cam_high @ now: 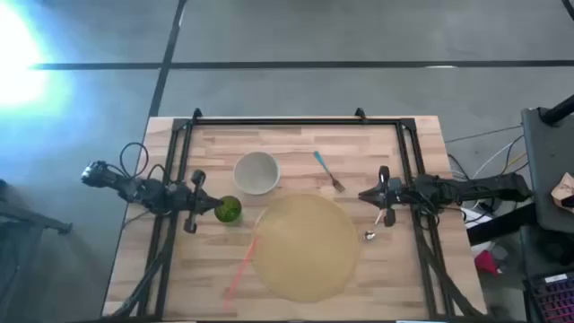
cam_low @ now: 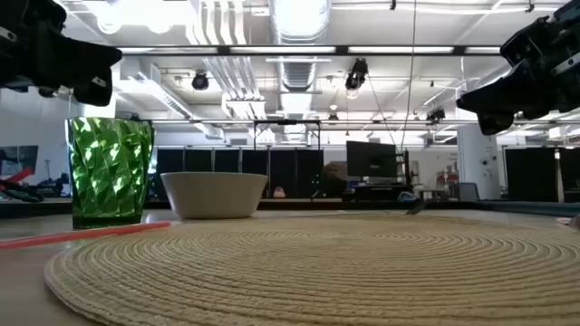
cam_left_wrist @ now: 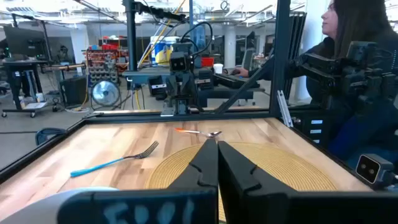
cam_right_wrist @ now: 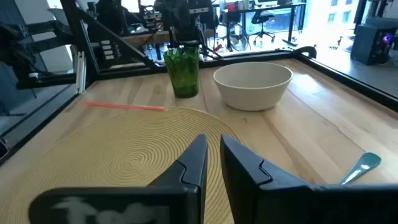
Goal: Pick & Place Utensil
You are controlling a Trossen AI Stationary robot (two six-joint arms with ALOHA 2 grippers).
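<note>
Woven straw placemat [cam_high: 305,248] sits in the middle of the table [cam_high: 421,144], and neither of our arms has anything in hand yet. Our left gripper [cam_high: 192,203] hangs just beside the green cup [cam_high: 228,210], fingers pressed together with nothing between them; our right gripper [cam_high: 384,196] waits on the opposite side, fingers also nearly closed and empty. So the pick is not yet begun.

We count three utensils. A blue-handled fork [cam_high: 328,170] lies bare on the wood between the white bowl [cam_high: 256,172] and our right gripper. A small spoon [cam_high: 374,228] with a pale orange handle lies near the mat's right edge, right under that same arm. A long orange utensil [cam_high: 242,262] rests along the mat's left edge, its working end too blurred to name.

We judge the right arm the natural choice, since fork and spoon are both close to it. To do this well, we should spread the fingers first, come down over the handle's middle, and turn the wrist so the fingers cross the handle rather than run along it. Thin handles lie flat on wood, so we go low before closing, or they slip.
</note>
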